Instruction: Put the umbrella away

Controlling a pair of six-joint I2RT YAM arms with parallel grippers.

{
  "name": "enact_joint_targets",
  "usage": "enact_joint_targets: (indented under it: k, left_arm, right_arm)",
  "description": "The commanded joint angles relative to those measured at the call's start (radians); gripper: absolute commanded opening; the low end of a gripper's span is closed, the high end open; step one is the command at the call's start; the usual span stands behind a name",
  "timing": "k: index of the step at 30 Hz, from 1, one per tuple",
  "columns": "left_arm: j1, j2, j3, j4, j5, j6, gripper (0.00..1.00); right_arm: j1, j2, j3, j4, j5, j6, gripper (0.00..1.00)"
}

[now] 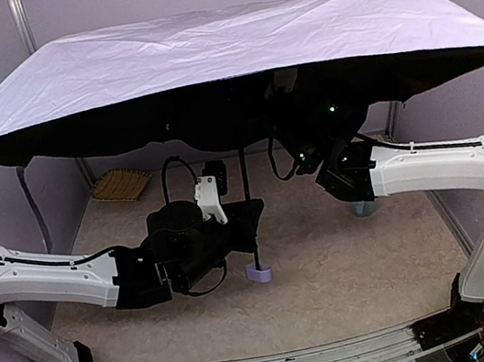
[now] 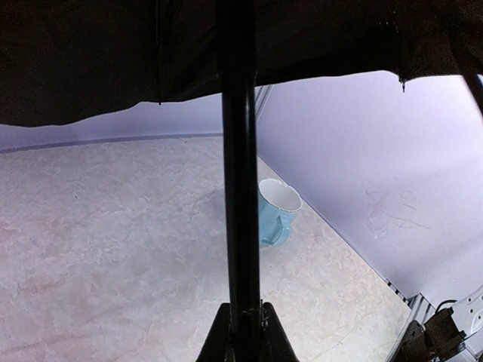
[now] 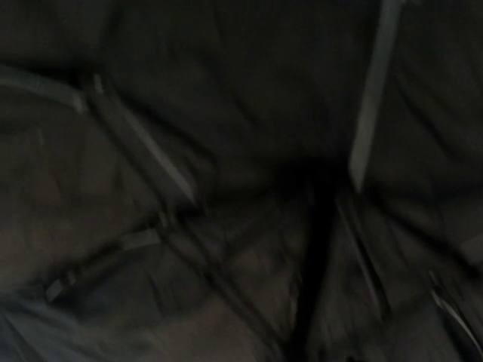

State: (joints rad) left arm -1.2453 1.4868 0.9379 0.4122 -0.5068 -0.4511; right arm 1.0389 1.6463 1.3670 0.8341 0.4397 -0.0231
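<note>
Midway btwn bench's (image 1: 358, 264) side edges, left pincer (image 2: 243, 320) clamps umbrella (image 1: 222, 63) shaft (image 2: 240, 188); right pincer (image 1: 300, 148) under canopy (image 1: 112, 72), state can't tell. Best hold shaft upright, steady.

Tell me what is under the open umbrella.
Visible under the canopy: black shaft held by the left gripper, lavender handle at its foot, light-blue cup. The right gripper is hidden by the fabric.

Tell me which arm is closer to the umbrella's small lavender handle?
Left. The left gripper clamps the thin black shaft above the handle; the right gripper reaches under the pale canopy.
</note>
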Motion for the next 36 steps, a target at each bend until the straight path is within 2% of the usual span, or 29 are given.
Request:
enact_joint_targets:
  k: [1,11,18,23,31,34,36]
  left_arm:
    - [-0.005,-0.012,0.000,0.090,-0.012,0.043,0.00]
    - [-0.005,-0.035,-0.063,0.155,-0.004,0.023,0.00]
    - [-0.005,-0.028,-0.075,0.179,-0.018,0.021,0.00]
    - [-0.004,-0.019,-0.084,0.204,-0.041,0.024,0.00]
    - [-0.012,0.028,-0.144,0.327,-0.073,0.066,0.00]
    - [-0.026,0.051,-0.159,0.383,-0.075,0.107,0.00]
    - [-0.037,0.058,-0.166,0.413,-0.087,0.135,0.00]
  right_arm:
    - [-0.019,0.051,0.122,-0.080,-0.063,0.000,0.56]
    - [-0.044,0.058,0.095,-0.119,-0.015,0.052,0.54]
    - [-0.063,0.026,0.013,-0.137,0.042,0.114,0.62]
    - [-0.064,0.020,-0.024,-0.128,0.057,0.148,0.62]
    - [-0.071,0.000,-0.032,-0.091,0.044,0.151,0.47]
    - [-0.099,-0.004,-0.033,-0.139,-0.020,0.241,0.42]
    - [-0.113,-0.003,-0.041,-0.173,-0.030,0.284,0.43]
